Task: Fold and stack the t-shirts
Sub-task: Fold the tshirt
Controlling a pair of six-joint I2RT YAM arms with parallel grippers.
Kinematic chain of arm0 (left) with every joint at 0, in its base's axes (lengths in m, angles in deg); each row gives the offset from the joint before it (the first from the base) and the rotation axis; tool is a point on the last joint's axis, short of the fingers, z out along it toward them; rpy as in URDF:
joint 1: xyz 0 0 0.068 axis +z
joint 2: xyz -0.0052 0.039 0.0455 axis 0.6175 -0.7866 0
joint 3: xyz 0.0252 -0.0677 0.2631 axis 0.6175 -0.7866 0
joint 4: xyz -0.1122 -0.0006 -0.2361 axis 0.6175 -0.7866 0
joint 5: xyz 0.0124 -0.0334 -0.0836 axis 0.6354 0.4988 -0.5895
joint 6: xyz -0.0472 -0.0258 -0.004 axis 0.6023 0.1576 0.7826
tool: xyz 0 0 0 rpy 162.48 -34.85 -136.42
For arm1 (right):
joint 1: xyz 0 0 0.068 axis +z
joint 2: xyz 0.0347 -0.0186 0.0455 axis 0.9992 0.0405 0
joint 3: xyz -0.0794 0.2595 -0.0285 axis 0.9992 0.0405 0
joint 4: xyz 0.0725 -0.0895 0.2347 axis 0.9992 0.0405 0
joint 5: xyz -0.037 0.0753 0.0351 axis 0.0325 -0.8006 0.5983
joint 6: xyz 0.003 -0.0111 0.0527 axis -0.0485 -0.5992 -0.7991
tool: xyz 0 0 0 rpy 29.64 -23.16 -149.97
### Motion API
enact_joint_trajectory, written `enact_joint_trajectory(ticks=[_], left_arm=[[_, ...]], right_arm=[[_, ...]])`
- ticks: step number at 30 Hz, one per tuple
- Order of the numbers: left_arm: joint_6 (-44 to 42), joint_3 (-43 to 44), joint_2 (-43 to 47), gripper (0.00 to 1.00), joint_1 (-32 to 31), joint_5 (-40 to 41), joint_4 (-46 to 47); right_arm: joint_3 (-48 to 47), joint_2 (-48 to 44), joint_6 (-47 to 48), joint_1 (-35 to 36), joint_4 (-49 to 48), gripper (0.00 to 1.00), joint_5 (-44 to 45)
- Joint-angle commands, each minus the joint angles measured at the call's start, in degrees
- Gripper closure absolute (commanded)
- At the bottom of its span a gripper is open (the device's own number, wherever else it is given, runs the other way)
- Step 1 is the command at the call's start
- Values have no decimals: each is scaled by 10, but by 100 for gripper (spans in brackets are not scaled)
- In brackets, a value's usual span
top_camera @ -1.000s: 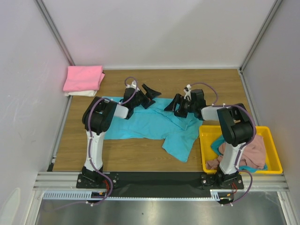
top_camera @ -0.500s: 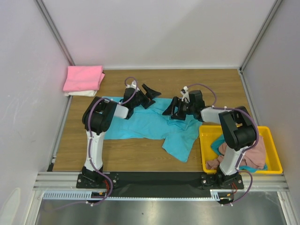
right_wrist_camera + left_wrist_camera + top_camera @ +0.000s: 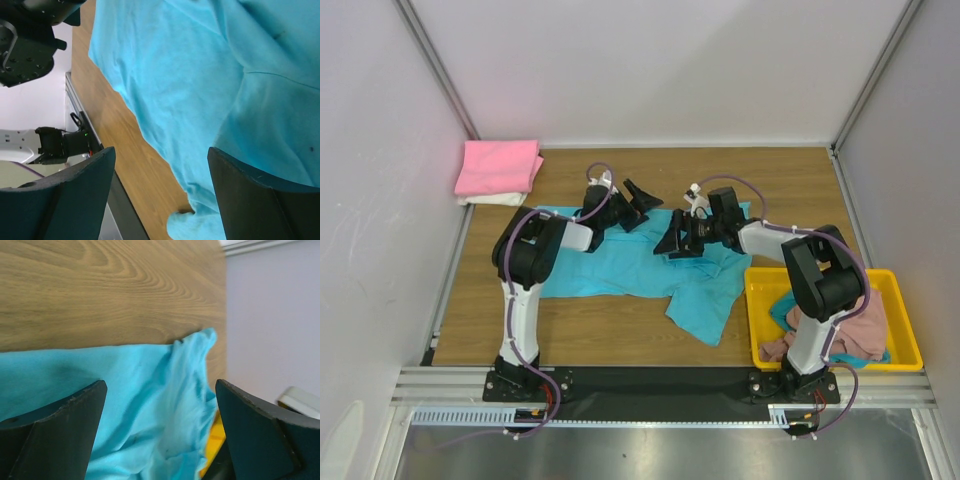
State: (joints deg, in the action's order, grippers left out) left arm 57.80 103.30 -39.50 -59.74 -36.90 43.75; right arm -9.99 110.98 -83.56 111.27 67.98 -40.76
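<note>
Left gripper (image 3: 638,205) is hanging with its jaws spread wide and holding nothing, over the far edge of the turquoise blue cloth t-shirt (image 3: 620,265), which is lying spread and wrinkled across the middle of the wooden desk (image 3: 620,335). In the same overhead view the right gripper (image 3: 677,243) is also standing open and empty, over the shirt's right half. A folded bright pink t-shirt (image 3: 500,165) is sitting on a folded cream white t-shirt (image 3: 492,199) in the far left corner. A shallow yellow plastic tray (image 3: 820,272) at the near right is holding a crumpled dusty pink t-shirt (image 3: 865,325) and a teal t-shirt (image 3: 785,305).

From the left wrist, the left gripper (image 3: 159,390) is showing both dark fingers (image 3: 60,425) well apart, with the turquoise shirt (image 3: 140,370) and bare desk (image 3: 100,290) between and beyond them.

From the right wrist, the right gripper (image 3: 161,152) is gaping above the turquoise shirt (image 3: 190,75), whose edge is running diagonally across the desk (image 3: 145,175).
</note>
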Motion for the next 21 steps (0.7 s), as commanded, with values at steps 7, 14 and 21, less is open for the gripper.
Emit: enact_joint_trajectory(ticks=[7,14,21], left_arm=[[-179,-8,178,2,-4,98,-152],[-152,-69,299,2,-52,181,-268],[-74,-112,331,3,-125,223,-319]], right_arm=[[-40,-125,42,-56,71,19,41],[7,-179,15,-116,95,19,249],[41,-149,-60,-114,70,28,347]])
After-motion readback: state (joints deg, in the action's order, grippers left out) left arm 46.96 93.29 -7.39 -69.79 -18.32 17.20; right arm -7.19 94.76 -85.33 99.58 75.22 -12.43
